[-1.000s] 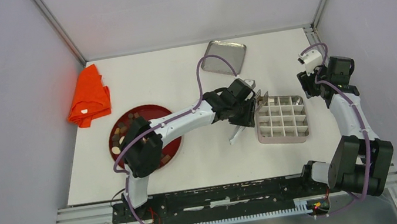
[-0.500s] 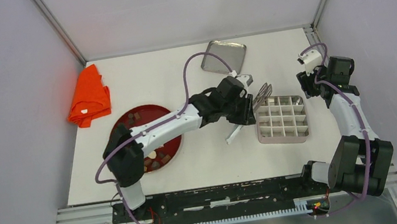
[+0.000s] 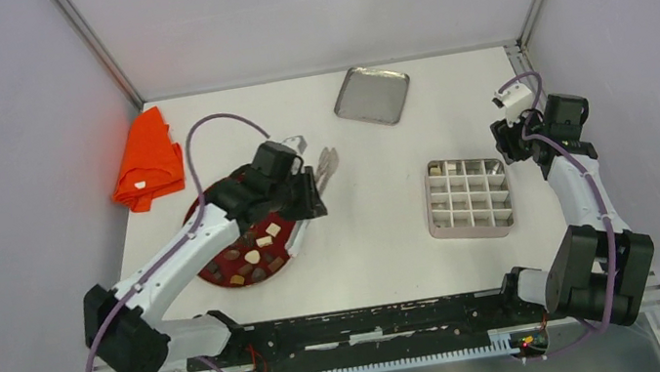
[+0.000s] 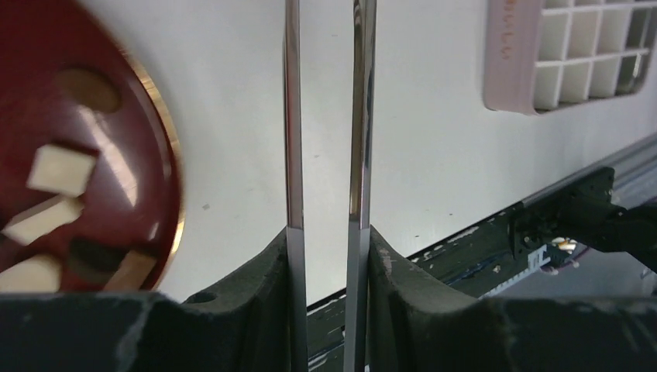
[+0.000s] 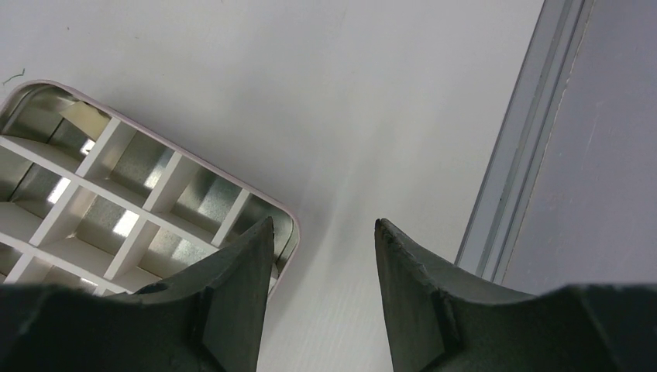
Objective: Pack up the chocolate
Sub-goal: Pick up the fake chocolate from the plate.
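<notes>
Several chocolate pieces (image 3: 252, 252), brown, tan and cream, lie on the red plate (image 3: 222, 279) at the left. One tan piece (image 3: 435, 169) sits in the far-left cell of the gridded tin box (image 3: 469, 198). My left gripper (image 3: 310, 192) hovers over the plate's right edge, shut on a pair of metal tongs (image 3: 327, 163). In the left wrist view the tongs' blades (image 4: 292, 116) stand slightly apart with nothing between them, beside the plate (image 4: 116, 139) and cream pieces (image 4: 60, 169). My right gripper (image 3: 509, 141) is open and empty, just right of the box (image 5: 116, 194).
A silver lid (image 3: 372, 95) lies at the back centre. An orange cloth (image 3: 148, 162) is bunched at the back left. The box (image 4: 573, 54) shows at the top right of the left wrist view. A metal rail (image 5: 519, 155) borders the table on the right.
My left arm has swung left, carrying the tongs from the box's left edge to the plate's right edge. The right arm has not moved.
</notes>
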